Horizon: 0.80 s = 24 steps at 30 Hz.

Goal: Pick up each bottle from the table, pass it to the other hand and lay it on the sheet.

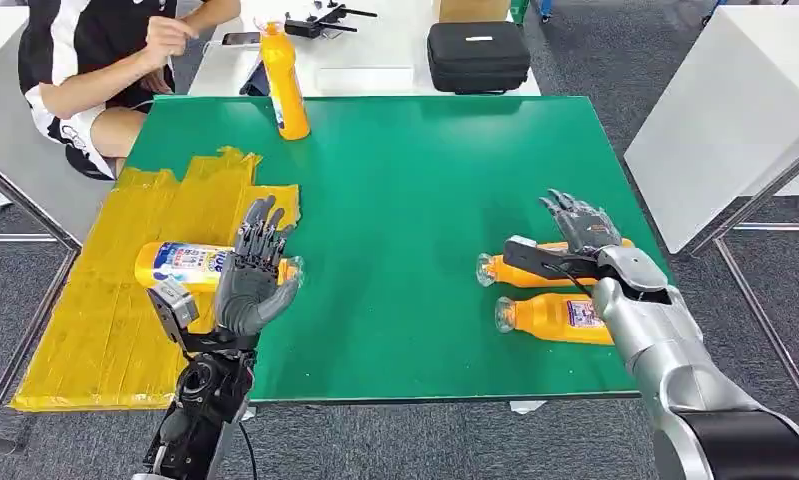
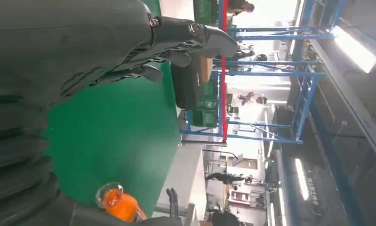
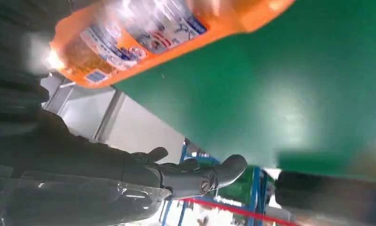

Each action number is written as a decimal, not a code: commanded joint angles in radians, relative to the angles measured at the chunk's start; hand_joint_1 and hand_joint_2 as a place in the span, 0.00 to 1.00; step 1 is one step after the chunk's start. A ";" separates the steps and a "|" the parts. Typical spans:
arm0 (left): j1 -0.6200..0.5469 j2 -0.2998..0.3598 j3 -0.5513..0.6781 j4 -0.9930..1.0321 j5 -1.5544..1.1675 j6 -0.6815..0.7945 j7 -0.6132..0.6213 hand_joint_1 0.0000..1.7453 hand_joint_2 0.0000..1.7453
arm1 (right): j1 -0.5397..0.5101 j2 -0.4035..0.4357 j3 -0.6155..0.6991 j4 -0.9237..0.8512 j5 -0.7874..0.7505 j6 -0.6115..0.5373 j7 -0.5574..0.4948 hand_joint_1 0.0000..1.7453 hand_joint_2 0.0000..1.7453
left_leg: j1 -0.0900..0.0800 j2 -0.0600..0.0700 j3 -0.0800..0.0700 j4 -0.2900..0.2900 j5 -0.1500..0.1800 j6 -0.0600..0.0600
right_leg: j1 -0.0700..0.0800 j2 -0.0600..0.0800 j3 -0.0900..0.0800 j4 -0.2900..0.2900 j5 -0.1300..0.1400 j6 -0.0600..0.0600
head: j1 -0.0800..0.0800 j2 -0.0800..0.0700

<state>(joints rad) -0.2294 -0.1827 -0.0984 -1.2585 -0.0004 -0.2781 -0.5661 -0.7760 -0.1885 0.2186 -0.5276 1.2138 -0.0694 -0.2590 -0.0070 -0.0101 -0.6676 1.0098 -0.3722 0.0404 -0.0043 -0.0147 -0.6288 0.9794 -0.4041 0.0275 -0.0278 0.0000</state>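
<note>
One orange bottle (image 1: pixel 180 264) lies on the yellow sheet (image 1: pixel 105 330), its neck pointing right. My left hand (image 1: pixel 256 268) stands open just in front of that neck, fingers up, holding nothing; the left wrist view has the hand (image 2: pixel 82 56) and an orange bottle neck (image 2: pixel 116 201) close by it. Two more orange bottles lie on the green table at the right, one farther (image 1: pixel 505 270) and one nearer (image 1: pixel 555 317). My right hand (image 1: pixel 575 235) hovers over the farther one, fingers spread and wrist camera across it. In the right wrist view this bottle (image 3: pixel 143 37) is beside the palm, with the fingers (image 3: pixel 195 176) straight.
A fourth orange bottle (image 1: pixel 285 85) stands upright at the table's far edge. A person (image 1: pixel 95 60) sits at the far left corner. A black case (image 1: pixel 478 55) rests on the white table behind. A white table (image 1: pixel 735 120) stands to the right.
</note>
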 commanded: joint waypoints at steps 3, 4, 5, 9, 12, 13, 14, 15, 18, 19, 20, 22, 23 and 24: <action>-0.051 0.004 0.038 0.112 -0.003 0.005 0.021 0.00 1.00 | -0.040 -0.039 0.055 0.092 -0.034 0.095 0.001 0.00 1.00 | 0.000 0.000 0.005 0.000 -0.002 -0.002 | 0.000 0.001 0.006 0.000 -0.002 -0.001 | 0.000 0.000; -0.054 0.003 0.039 0.116 -0.003 0.006 0.023 0.00 1.00 | -0.040 -0.042 0.059 0.098 -0.036 0.103 0.002 0.00 1.00 | 0.001 0.000 0.005 0.000 -0.002 -0.002 | 0.000 0.001 0.006 0.000 -0.002 -0.001 | 0.000 0.000; -0.056 0.003 0.040 0.118 -0.003 0.008 0.024 0.00 1.00 | -0.041 -0.043 0.061 0.101 -0.038 0.109 0.003 0.00 1.00 | 0.000 0.000 0.004 0.000 -0.001 -0.002 | 0.000 0.000 0.004 -0.001 -0.001 0.000 | 0.000 0.000; -0.065 0.002 0.041 0.130 0.000 0.003 0.031 0.00 1.00 | -0.037 -0.057 0.067 0.112 -0.044 0.131 0.012 0.00 1.00 | 0.000 0.000 0.003 0.000 -0.001 -0.002 | 0.000 0.000 0.003 0.000 -0.001 0.000 | 0.000 0.000; -0.073 0.001 0.038 0.141 0.001 -0.001 0.036 0.00 1.00 | -0.018 -0.067 0.066 0.106 -0.048 0.145 0.026 0.00 1.00 | 0.000 0.000 0.003 0.000 -0.001 -0.001 | 0.000 0.000 0.004 -0.001 -0.001 0.000 | 0.000 0.000; -0.075 -0.001 0.037 0.144 0.001 0.000 0.036 0.00 1.00 | -0.015 -0.070 0.067 0.108 -0.048 0.149 0.030 0.00 1.00 | 0.001 0.000 0.005 0.000 -0.002 -0.002 | 0.001 0.000 0.006 -0.001 -0.002 0.000 | 0.001 0.000; -0.075 -0.001 0.037 0.144 0.001 0.000 0.036 0.00 1.00 | -0.015 -0.070 0.067 0.108 -0.048 0.149 0.030 0.00 1.00 | 0.001 0.000 0.005 0.000 -0.002 -0.002 | 0.000 0.000 0.006 -0.001 -0.002 0.000 | 0.000 0.000; -0.078 -0.001 0.036 0.147 0.001 0.001 0.037 0.00 1.00 | -0.016 -0.071 0.068 0.110 -0.048 0.149 0.029 0.00 1.00 | 0.000 -0.001 0.004 0.000 -0.001 -0.002 | 0.000 0.000 0.004 -0.001 -0.001 0.000 | 0.000 0.000; -0.078 -0.001 0.036 0.147 0.001 0.001 0.037 0.00 1.00 | -0.018 -0.070 0.068 0.110 -0.048 0.149 0.030 0.00 1.00 | 0.001 0.000 0.003 0.000 -0.001 -0.002 | 0.000 0.000 0.004 -0.001 -0.001 0.000 | 0.000 0.000; -0.078 -0.001 0.036 0.147 0.001 0.001 0.037 0.00 1.00 | -0.018 -0.070 0.068 0.110 -0.048 0.149 0.030 0.00 1.00 | 0.000 0.000 0.003 0.000 -0.001 -0.001 | 0.000 0.000 0.003 -0.001 -0.001 0.000 | 0.000 0.000; -0.078 -0.001 0.036 0.147 0.001 0.001 0.037 0.00 1.00 | -0.018 -0.070 0.068 0.110 -0.048 0.149 0.030 0.00 1.00 | 0.000 0.001 0.005 0.000 -0.002 -0.002 | 0.000 0.001 0.005 -0.001 -0.002 0.000 | 0.000 0.000; -0.078 -0.001 0.036 0.147 0.001 0.001 0.037 0.00 1.00 | -0.018 -0.070 0.068 0.110 -0.048 0.149 0.030 0.00 1.00 | 0.000 0.001 0.004 0.000 -0.002 -0.002 | 0.000 0.001 0.005 0.000 -0.002 0.000 | 0.000 0.000; -0.078 -0.001 0.036 0.147 0.001 0.001 0.037 0.00 1.00 | -0.018 -0.070 0.068 0.110 -0.048 0.149 0.030 0.00 1.00 | 0.000 0.001 0.004 0.000 -0.002 -0.002 | 0.000 0.001 0.004 -0.001 -0.002 0.000 | 0.000 0.000; -0.078 -0.001 0.036 0.147 0.001 0.001 0.037 0.00 1.00 | -0.018 -0.070 0.068 0.110 -0.048 0.149 0.030 0.00 1.00 | 0.000 0.000 0.003 0.000 -0.001 -0.002 | 0.000 0.000 0.003 -0.001 -0.001 0.000 | 0.000 0.000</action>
<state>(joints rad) -0.2666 -0.1831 -0.0759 -1.1875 0.0000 -0.2762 -0.5356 -0.7636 -0.2571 0.2506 -0.4814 1.1666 0.0710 -0.2327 -0.0071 -0.0101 -0.6677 1.0099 -0.3724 0.0404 -0.0044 -0.0147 -0.6289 0.9792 -0.4041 0.0276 -0.0275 0.0000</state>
